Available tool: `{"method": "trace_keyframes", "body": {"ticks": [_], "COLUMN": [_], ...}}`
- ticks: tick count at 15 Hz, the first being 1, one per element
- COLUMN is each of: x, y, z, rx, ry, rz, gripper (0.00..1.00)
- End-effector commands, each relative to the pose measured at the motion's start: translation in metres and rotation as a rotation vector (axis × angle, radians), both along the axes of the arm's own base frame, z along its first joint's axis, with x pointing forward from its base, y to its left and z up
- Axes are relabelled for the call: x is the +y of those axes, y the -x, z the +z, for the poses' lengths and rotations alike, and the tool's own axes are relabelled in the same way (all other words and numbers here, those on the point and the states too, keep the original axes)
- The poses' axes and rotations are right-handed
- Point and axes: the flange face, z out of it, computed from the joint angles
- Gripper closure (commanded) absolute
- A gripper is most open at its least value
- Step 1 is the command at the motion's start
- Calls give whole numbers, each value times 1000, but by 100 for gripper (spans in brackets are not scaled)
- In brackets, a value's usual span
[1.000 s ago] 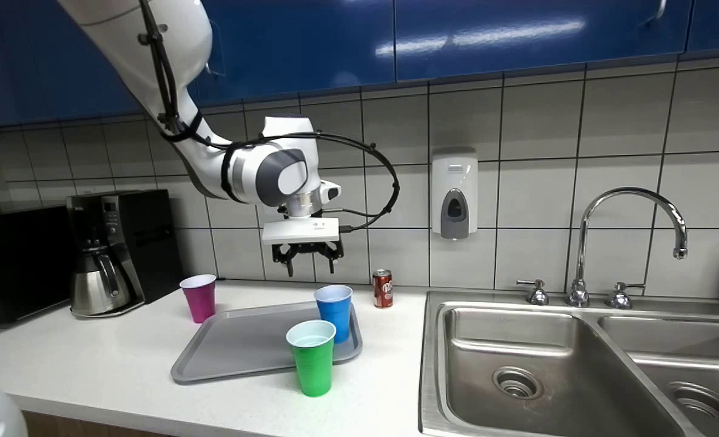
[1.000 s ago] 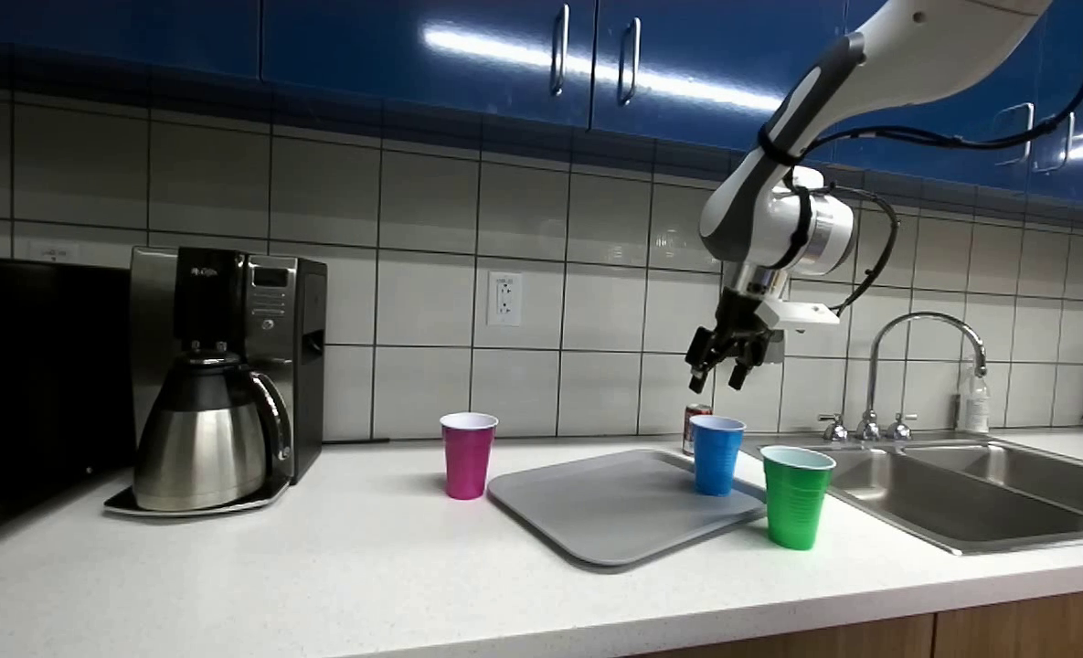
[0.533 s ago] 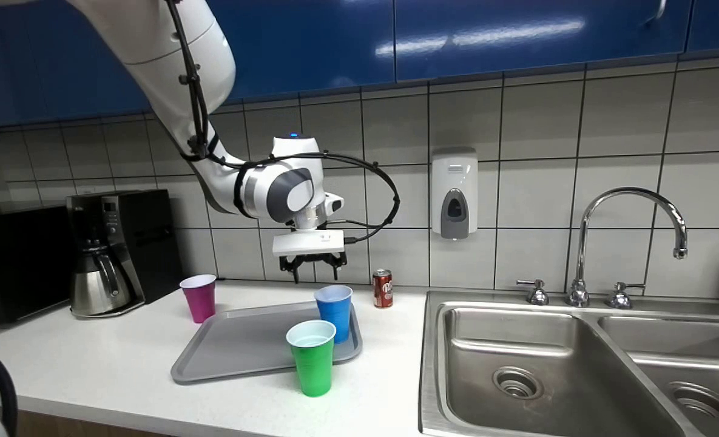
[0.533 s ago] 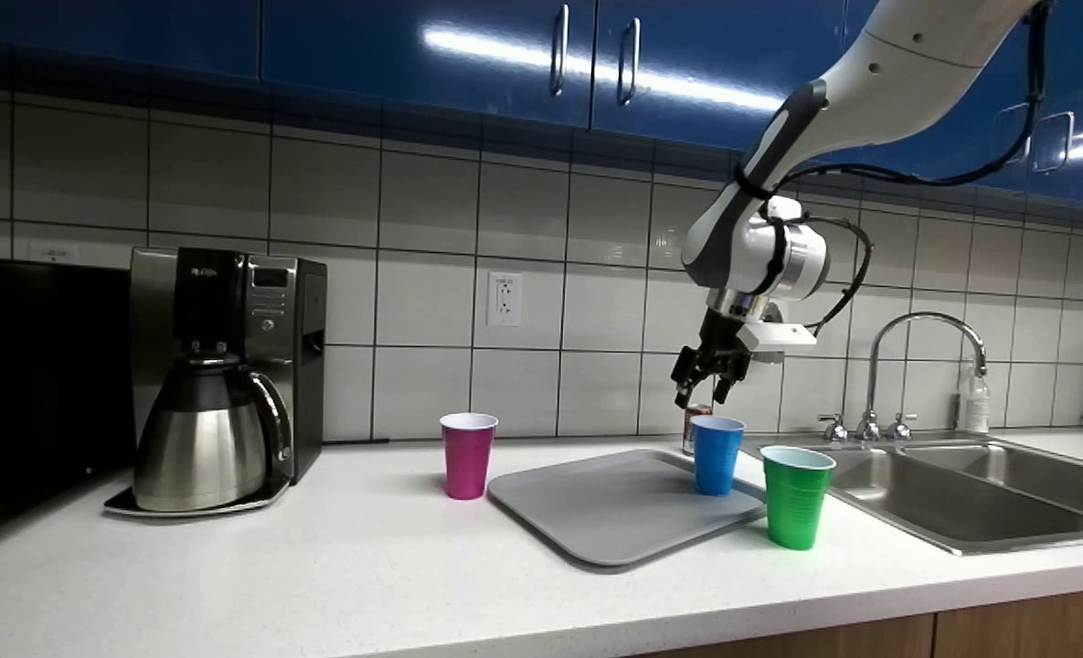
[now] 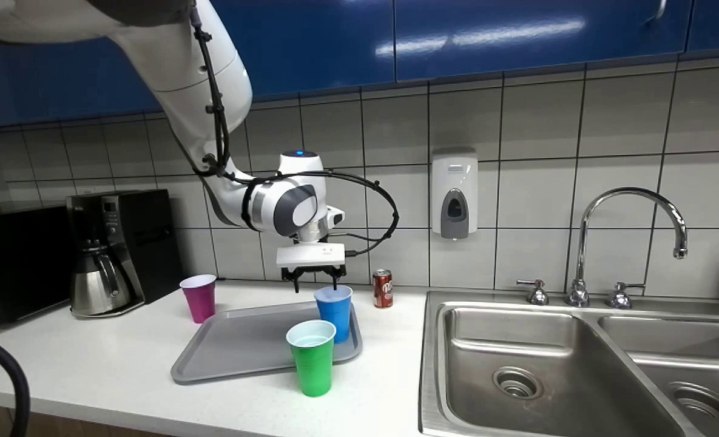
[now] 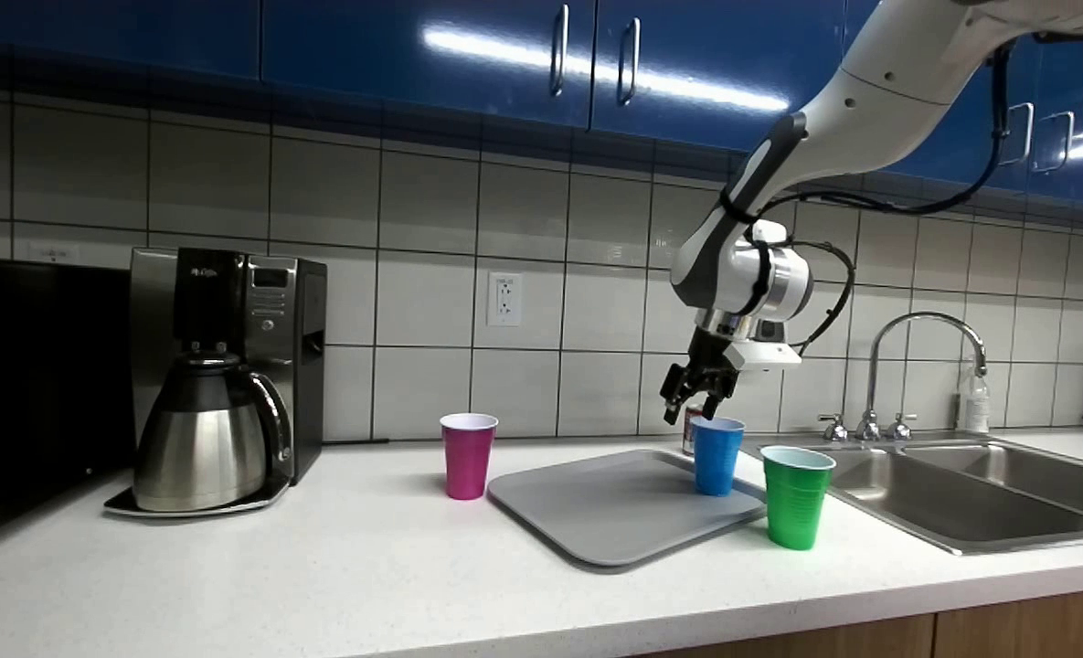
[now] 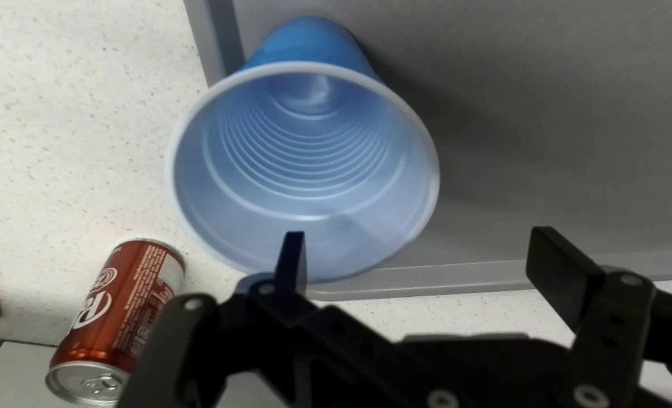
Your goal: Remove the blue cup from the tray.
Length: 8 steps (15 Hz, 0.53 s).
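Note:
The blue cup (image 5: 337, 320) stands upright near the sink-side end of the grey tray (image 5: 244, 343); the cup (image 6: 716, 461) and tray (image 6: 614, 516) show in both exterior views. My gripper (image 5: 315, 287) is open and empty, pointing down just above the cup's rim height (image 6: 691, 413). In the wrist view, the gripper (image 7: 417, 233) has one finger overlapping the cup's near rim and opening (image 7: 307, 153). The other finger is over the tray (image 7: 540, 141), to the right of the cup. I cannot tell whether the finger touches the cup.
A green cup (image 5: 312, 361) stands at the tray's front edge, close to the blue cup. A red can (image 7: 117, 317) stands behind, beside the tray. A magenta cup (image 6: 468, 457) stands at the tray's far end. The sink (image 5: 511, 358) and coffee maker (image 6: 230, 384) flank the area.
My open gripper has come down towards the blue cup, shifting slightly left in an exterior view. The cups and tray have not moved.

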Motion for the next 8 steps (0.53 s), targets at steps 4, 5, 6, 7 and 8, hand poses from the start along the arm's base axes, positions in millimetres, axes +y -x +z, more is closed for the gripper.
{"method": "trace_keyframes", "body": {"ticks": [4,5,6,7,8], "x": [-5,-6,-6,-6,-7], "y": [-10,-10,-9,-9,-9], "z": [-10,-12,-14,-16,-17], "rx": [3,6,10,13,15], "ry": [0,0,-2,-3,-4], "rz": [20,20,20,19,19], "gripper": [0,0,0,0,0]}}
